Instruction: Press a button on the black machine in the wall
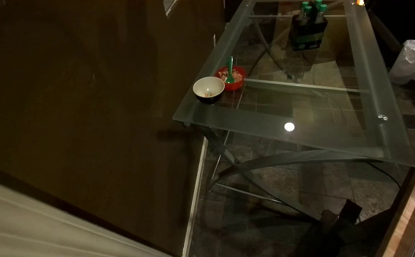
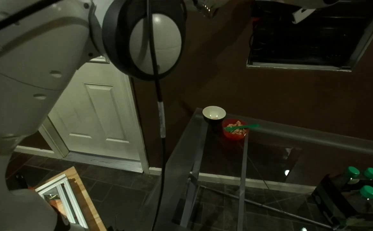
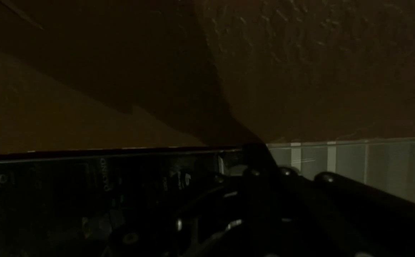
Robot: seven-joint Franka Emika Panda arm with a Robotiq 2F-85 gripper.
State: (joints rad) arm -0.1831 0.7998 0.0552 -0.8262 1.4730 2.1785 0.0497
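Tight work at the wall! In the wrist view the claw (image 3: 259, 151) reaches in from the lower right, pressed together into one dark tip. And there is the black machine (image 3: 57, 203), stretched along the lower left just below the edge of the brown wall (image 3: 318, 78), pale lettering turned on its side, a small round detail (image 3: 2, 178) near its left end. The tip sits over the machine's right end as this camera sees it; touching or apart, I cannot tell. To the right of the tip, a pale striped surface (image 3: 318, 160), and a broad shadow (image 3: 150, 64) spreads over the wall.

Out to an exterior view: the white arm (image 2: 35, 80) fills the left side, a black cable (image 2: 161, 120) hanging down beside the white door (image 2: 79, 134). Upper right, the opening in the wall (image 2: 298, 68), too dark inside for detail.

Down on the glass worktop (image 1: 246, 122), in both exterior views, a white-lined bowl (image 1: 203, 85) stands just beside a red bowl (image 1: 234, 87) of beige pieces, a green spoon (image 1: 231, 69) leaning in it. Well apart from those, a dark carrier (image 1: 308, 37) shows four green caps (image 1: 322, 8). Beyond the worktop's edge, a lined bin (image 1: 402, 67).
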